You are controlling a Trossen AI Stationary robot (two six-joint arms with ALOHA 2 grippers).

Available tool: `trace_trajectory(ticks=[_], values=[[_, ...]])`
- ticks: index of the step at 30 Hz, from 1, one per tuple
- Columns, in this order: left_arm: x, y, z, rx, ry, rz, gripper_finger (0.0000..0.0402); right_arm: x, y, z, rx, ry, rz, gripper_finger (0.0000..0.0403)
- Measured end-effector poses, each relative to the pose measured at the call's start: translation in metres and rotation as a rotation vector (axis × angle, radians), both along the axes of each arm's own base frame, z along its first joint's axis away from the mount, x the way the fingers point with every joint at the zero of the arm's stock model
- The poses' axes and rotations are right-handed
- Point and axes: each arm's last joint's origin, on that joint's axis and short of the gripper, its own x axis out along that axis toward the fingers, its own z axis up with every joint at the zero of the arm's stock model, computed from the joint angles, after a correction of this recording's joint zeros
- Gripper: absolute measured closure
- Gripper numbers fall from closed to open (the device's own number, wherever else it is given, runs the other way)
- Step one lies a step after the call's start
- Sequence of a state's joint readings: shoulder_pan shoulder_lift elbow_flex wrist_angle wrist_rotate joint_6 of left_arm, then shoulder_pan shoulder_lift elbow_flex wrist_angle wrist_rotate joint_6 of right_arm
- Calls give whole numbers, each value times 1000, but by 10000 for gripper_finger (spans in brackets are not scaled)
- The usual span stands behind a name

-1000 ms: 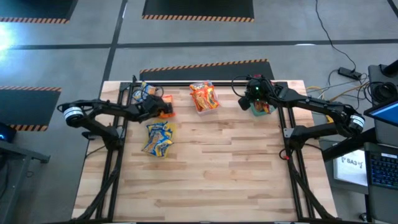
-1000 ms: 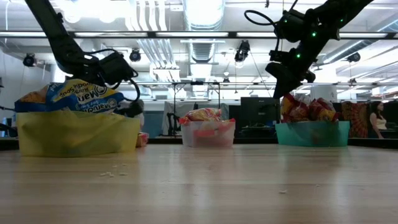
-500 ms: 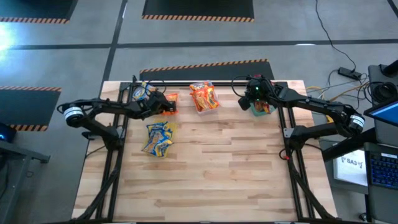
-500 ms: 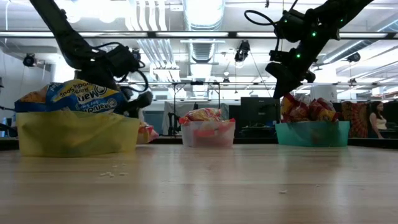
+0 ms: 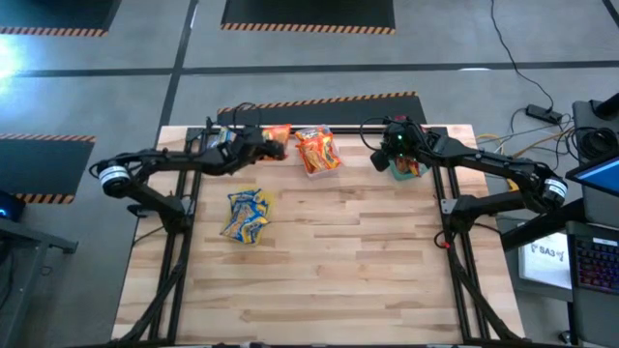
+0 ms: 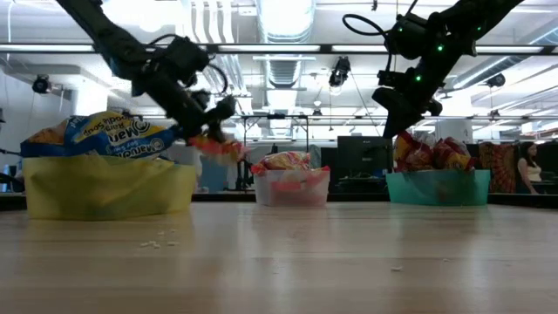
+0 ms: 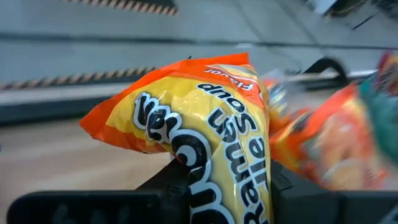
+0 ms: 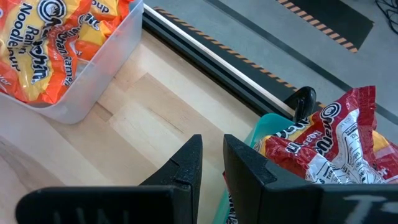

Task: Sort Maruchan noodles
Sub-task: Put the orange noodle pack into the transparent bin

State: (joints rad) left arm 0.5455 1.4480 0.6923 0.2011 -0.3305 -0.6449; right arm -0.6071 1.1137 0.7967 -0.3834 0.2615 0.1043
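Left gripper (image 5: 272,143) clamped on an orange-and-yellow Maruchan packet (image 7: 205,137), carried clear of the table (image 5: 338,261) at about 11 o'clock, just beside the clear tub (image 5: 317,155) of orange packets at 12. Right gripper (image 8: 211,163) nearly closed, holding nothing, poised over the teal tub (image 6: 438,187) of red packets at 1 o'clock. Yellow tub (image 6: 105,187) of blue-and-yellow packets at 10. Step in hand, likely: delivering the orange packet. Next: centre over the clear tub, then release.
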Motion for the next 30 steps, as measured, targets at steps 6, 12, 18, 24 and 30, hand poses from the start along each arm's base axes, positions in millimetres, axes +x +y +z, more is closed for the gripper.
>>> trace_trajectory(ticks=[6, 12, 18, 24, 30], values=[[25, 8, 18, 107, -10, -73, 325, 0, 0, 0, 0, 0, 0, 346], [54, 12, 21, 181, -24, -162, 325, 0, 0, 0, 0, 0, 0, 346], [70, 16, 16, 227, -105, -219, 325, 0, 0, 0, 0, 0, 0, 346], [82, 18, 7, 255, -198, -345, 325, 0, 0, 0, 0, 0, 0, 346], [91, 22, -10, 237, -201, -390, 325, 0, 0, 0, 0, 0, 0, 346]])
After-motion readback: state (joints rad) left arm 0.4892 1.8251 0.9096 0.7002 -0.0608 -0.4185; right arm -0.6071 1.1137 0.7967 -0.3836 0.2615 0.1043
